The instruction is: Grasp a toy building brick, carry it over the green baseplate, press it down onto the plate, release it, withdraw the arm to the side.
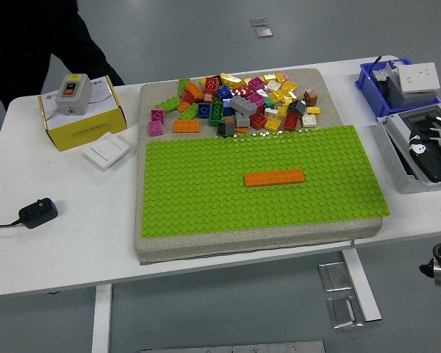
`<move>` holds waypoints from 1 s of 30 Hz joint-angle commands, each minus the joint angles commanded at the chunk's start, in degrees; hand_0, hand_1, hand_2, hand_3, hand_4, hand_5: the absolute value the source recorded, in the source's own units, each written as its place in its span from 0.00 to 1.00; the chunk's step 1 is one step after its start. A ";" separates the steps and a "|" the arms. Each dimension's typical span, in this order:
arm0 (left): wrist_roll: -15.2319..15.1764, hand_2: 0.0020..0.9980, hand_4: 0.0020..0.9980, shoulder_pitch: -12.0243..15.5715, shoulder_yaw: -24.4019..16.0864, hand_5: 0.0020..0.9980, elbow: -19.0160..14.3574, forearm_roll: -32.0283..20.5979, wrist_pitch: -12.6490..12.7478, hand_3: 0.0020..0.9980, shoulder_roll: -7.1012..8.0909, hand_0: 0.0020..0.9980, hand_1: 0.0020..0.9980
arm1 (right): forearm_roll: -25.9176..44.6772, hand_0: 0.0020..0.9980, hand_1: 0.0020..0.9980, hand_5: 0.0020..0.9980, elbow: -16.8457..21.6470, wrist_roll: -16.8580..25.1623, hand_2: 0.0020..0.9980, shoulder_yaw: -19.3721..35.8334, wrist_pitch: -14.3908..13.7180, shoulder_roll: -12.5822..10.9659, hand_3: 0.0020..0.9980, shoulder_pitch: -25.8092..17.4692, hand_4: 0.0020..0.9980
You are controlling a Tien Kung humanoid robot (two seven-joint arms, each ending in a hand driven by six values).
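The green baseplate (206, 198) lies on a beige foam pad in the middle of the table. One long orange brick (274, 177) sits flat on the plate, right of its centre. A pile of loose coloured bricks (239, 103) lies on the pad behind the plate. My right hand (428, 147) is at the right edge, over a grey tray and well away from the plate and the bricks. It holds no brick that I can see. My left arm is out of view.
A yellow box (81, 118) with a grey switch on top, a white switch plate (107, 151) and a black power adapter (37, 212) lie at the left. A blue bin (371, 84) and the grey tray (393, 158) stand at the right. A person in dark clothes (29, 37) stands at the far left.
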 joint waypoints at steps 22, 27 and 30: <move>-0.24 0.65 0.34 -0.53 0.40 0.60 0.00 0.31 -0.05 0.64 -0.14 0.66 0.67 | 17.85 0.37 0.41 0.52 2.44 12.57 0.66 -15.48 0.52 -0.49 0.45 1.31 0.51; -0.26 0.65 0.34 -0.71 0.61 0.60 0.00 0.22 -0.02 0.64 -0.21 0.66 0.67 | 21.24 0.37 0.41 0.52 5.87 14.11 0.66 -18.85 0.62 -1.18 0.45 2.06 0.51; -0.19 0.65 0.34 -0.75 0.75 0.59 0.00 0.14 0.00 0.64 -0.30 0.66 0.66 | 24.53 0.37 0.40 0.54 6.89 14.49 0.64 -18.69 1.93 -1.26 0.45 2.22 0.52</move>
